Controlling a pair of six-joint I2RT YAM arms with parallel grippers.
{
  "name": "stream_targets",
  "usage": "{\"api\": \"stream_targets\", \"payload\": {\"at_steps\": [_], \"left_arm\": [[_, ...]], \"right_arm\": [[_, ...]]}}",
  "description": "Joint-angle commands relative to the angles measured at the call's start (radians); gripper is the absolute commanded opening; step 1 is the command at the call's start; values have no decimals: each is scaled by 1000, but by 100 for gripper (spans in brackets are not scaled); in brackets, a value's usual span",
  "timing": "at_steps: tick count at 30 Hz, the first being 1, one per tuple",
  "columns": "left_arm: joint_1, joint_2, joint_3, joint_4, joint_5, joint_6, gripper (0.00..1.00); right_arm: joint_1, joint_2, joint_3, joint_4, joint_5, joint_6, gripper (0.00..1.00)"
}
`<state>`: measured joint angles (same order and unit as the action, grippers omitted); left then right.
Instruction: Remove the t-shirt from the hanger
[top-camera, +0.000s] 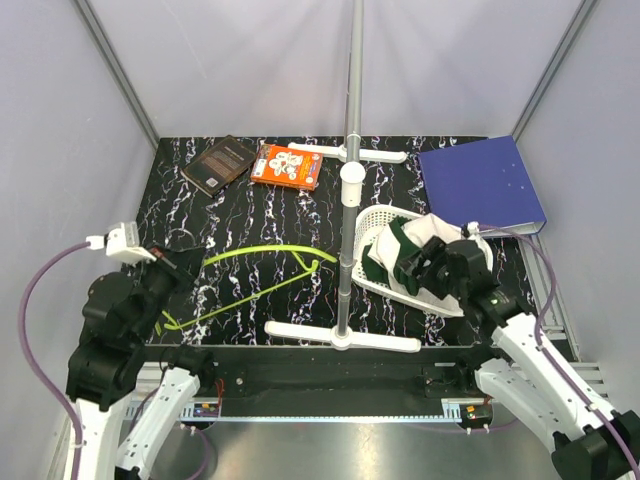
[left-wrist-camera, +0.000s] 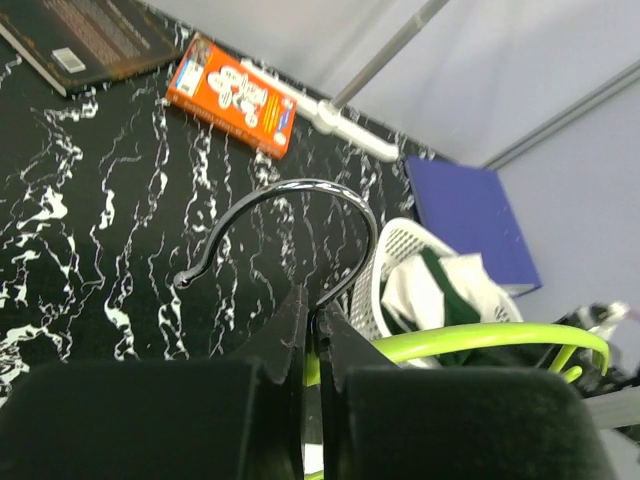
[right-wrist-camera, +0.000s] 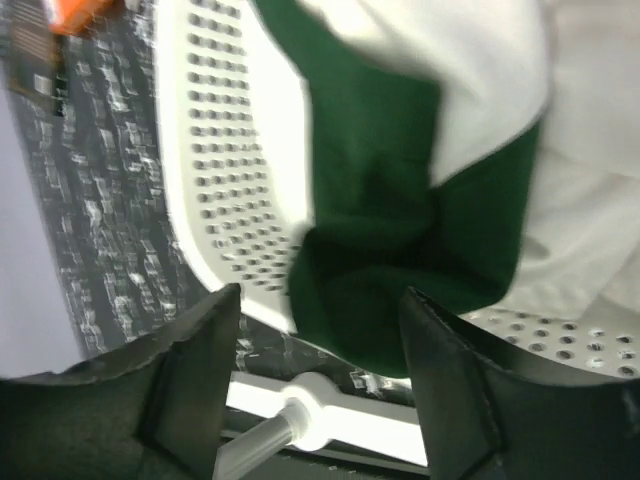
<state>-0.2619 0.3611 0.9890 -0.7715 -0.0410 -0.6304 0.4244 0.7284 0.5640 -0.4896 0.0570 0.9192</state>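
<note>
Soft, even overhead light fills the top view, bright on the pale walls, and shadows barely show on the dark surface (top-camera: 250, 215). The left wrist view is sharp far off, with a thin highlight on the hook of the hanger (left-wrist-camera: 460, 340), while the left hand (left-wrist-camera: 310, 325) is dark and unfocused near the lens. The right wrist view is blurred throughout, and the white parts of the t-shirt (right-wrist-camera: 400, 200) are nearly washed out.

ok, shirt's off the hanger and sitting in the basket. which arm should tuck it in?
Right, probably. The right fingers are open just over the t-shirt in the basket. The left fingers are shut on the hanger, across the pole.
</note>
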Motion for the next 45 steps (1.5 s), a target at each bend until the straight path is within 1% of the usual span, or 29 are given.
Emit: {"api": "stream_targets", "payload": {"at_steps": [1, 2, 3, 6, 7, 8, 9, 10, 11, 12, 15, 17, 19, 21, 25, 26, 28, 29, 31, 33, 35, 36, 38, 39, 40, 42, 43, 44, 45], "left_arm": [[3, 77, 62, 48, 63, 73, 0], [3, 87, 71, 41, 62, 83, 0], [3, 94, 73, 41, 61, 86, 0], [3, 117, 71, 41, 67, 87, 0], [4, 122, 65, 41, 70, 86, 0], [3, 133, 60, 41, 75, 83, 0], [4, 140, 59, 40, 76, 84, 0], [3, 147, 53, 41, 79, 84, 0], [3, 168, 51, 41, 81, 80, 0], [4, 180, 54, 41, 79, 80, 0], [3, 232, 62, 44, 78, 77, 0], [3, 262, 65, 49, 87, 75, 0], [3, 297, 63, 49, 102, 71, 0], [3, 312, 59, 55, 108, 64, 0], [3, 312, 40, 78, 115, 49, 0], [4, 311, 39, 81, 118, 49, 0], [3, 312, 33, 86, 122, 44, 0], [3, 315, 30, 89, 119, 43, 0], [3, 325, 28, 95, 124, 43, 0], [3, 334, 31, 98, 133, 46, 0], [4, 348, 30, 107, 173, 49, 0], [3, 354, 30, 118, 188, 52, 0], [3, 374, 33, 120, 228, 61, 0], [3, 381, 37, 120, 239, 72, 0], [3, 394, 40, 120, 248, 77, 0], [3, 423, 49, 120, 279, 92, 0], [3, 430, 54, 120, 282, 92, 0], [3, 446, 60, 120, 285, 90, 0], [3, 452, 65, 121, 291, 86, 0]], "right_arm": [[-4, -47, 186, -78, -26, -158, 90], [-3, -58, 242, -98, -20, -208, 99], [-3, -61, 269, -113, -17, -233, 100], [-3, -61, 335, -78, -164, -364, 100], [-3, -51, 344, -19, -325, -396, 100], [-4, -12, 365, 9, -414, -437, 99], [-3, 14, 373, 40, -496, -442, 100], [-4, 72, 378, 102, -648, -441, 100], [-4, 100, 382, 133, -713, -425, 100], [-3, 126, 382, 196, -814, -419, 100], [19, 195, 367, 320, -933, -396, 100], [55, 233, 369, 364, -947, -395, 100], [126, 276, 382, 381, -916, -410, 99], [158, 311, 395, 399, -895, -419, 97], [165, 394, 392, 428, -893, -407, 92], [166, 405, 390, 442, -901, -398, 89], [180, 427, 379, 508, -939, -372, 86], [185, 433, 378, 544, -953, -364, 82], [198, 444, 372, 568, -962, -349, 80], [201, 445, 366, 583, -938, -347, 80], [201, 457, 370, 594, -939, -352, 76], [201, 476, 375, 594, -941, -358, 72], [201, 494, 387, 603, -945, -371, 68], [203, 515, 392, 611, -948, -379, 61], [203, 528, 392, 623, -956, -379, 58], [203, 574, 389, 687, -1011, -346, 47], [206, 588, 387, 713, -1032, -329, 38], [214, 600, 384, 750, -1058, -316, 35], [218, 615, 379, 750, -1059, -316, 34]]}}
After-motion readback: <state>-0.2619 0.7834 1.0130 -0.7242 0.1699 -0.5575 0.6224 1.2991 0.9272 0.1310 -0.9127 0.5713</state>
